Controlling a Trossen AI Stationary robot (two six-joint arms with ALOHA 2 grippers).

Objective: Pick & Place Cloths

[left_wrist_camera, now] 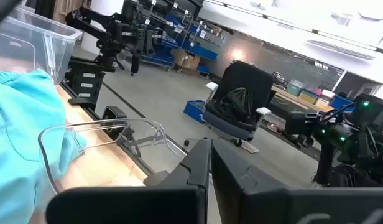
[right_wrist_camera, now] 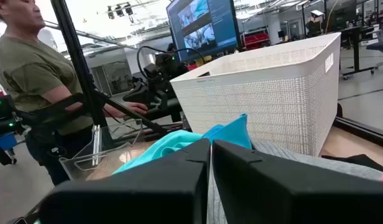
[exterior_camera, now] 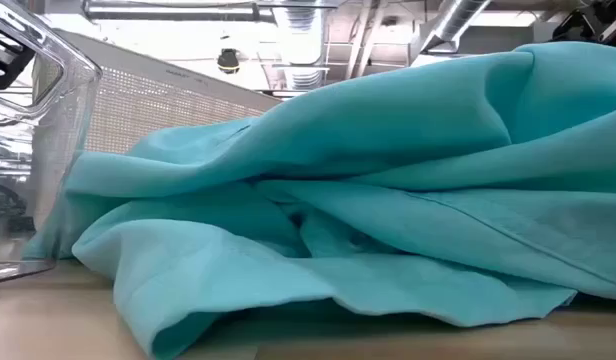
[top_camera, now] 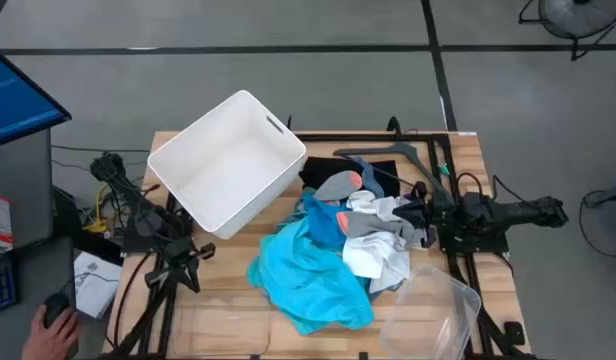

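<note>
The turquoise cloth is sprawling in front of the white bin, blocking the low view. Grey and white cloths are lying beside it by the right gripper, shut and empty; the left gripper is waiting shut, holding nothing

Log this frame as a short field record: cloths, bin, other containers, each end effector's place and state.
cloths: heaped mid-table; turquoise cloth in front, grey, white and black pieces behind
white bin: tilted on the table's left rear, no cloths visible inside
clear container: front right, upright
black hanger: rear of table
left end effector: shut, at the left edge, holds nothing
right end effector: shut, at the pile's right side; grip on cloth unclear
</note>
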